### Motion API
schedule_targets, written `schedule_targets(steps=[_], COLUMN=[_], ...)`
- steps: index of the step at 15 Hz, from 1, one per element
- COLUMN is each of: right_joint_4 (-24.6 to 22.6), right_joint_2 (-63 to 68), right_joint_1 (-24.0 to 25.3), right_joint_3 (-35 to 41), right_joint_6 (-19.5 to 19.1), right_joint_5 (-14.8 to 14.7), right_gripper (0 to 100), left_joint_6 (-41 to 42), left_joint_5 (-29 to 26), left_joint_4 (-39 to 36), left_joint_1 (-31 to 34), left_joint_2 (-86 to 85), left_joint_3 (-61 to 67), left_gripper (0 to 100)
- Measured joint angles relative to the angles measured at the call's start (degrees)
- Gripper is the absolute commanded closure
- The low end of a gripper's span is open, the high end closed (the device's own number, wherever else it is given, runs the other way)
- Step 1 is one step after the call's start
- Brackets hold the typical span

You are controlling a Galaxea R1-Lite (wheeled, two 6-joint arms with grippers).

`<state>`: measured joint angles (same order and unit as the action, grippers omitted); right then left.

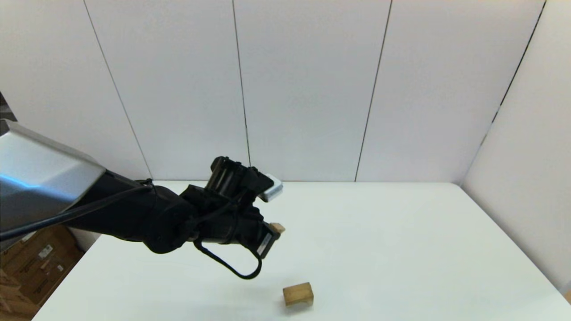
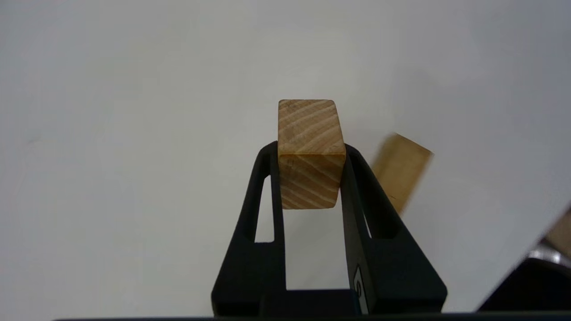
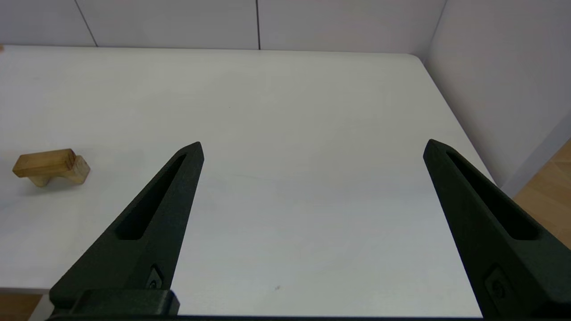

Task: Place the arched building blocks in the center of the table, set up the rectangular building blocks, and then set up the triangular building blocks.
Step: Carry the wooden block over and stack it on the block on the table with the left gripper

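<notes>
A: White surface (image 1: 401, 249) under pale wall panels; the arch block (image 1: 298, 294) stands at the head view's lower centre.

B: The left hand (image 2: 311, 151), mid-left there, grips a wood block (image 2: 311, 151) aloft; a loose pinch could drop it. The right hand (image 3: 312, 147) gapes, idle.

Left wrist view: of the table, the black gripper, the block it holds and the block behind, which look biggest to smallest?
1. table
2. left gripper
3. held rectangular block
4. arched block, partly hidden
The blocks' order is unsure: the held one is nearer.
</notes>
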<state>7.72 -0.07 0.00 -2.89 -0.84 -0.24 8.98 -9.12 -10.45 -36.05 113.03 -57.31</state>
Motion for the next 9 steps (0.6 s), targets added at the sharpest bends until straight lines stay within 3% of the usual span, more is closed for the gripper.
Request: schedule_targets(steps=[4,9], right_joint_4=[0.00,0.00], right_joint_2=[0.00,0.00], right_joint_1=[0.00,0.00], right_joint_3=[0.00,0.00], right_joint_6=[-0.01,0.00], right_joint_5=[-0.02,0.00], right_gripper=[0,0], left_joint_6=[7.63,16.35], left_joint_5=[-3.69,-7.14], left_joint_4=[0.17,0.17], left_joint_1=[-5.13,-5.85], left_joint_2=[-0.62,-0.11], left_joint_3=[4.56,6.73], left_gripper=[100,100])
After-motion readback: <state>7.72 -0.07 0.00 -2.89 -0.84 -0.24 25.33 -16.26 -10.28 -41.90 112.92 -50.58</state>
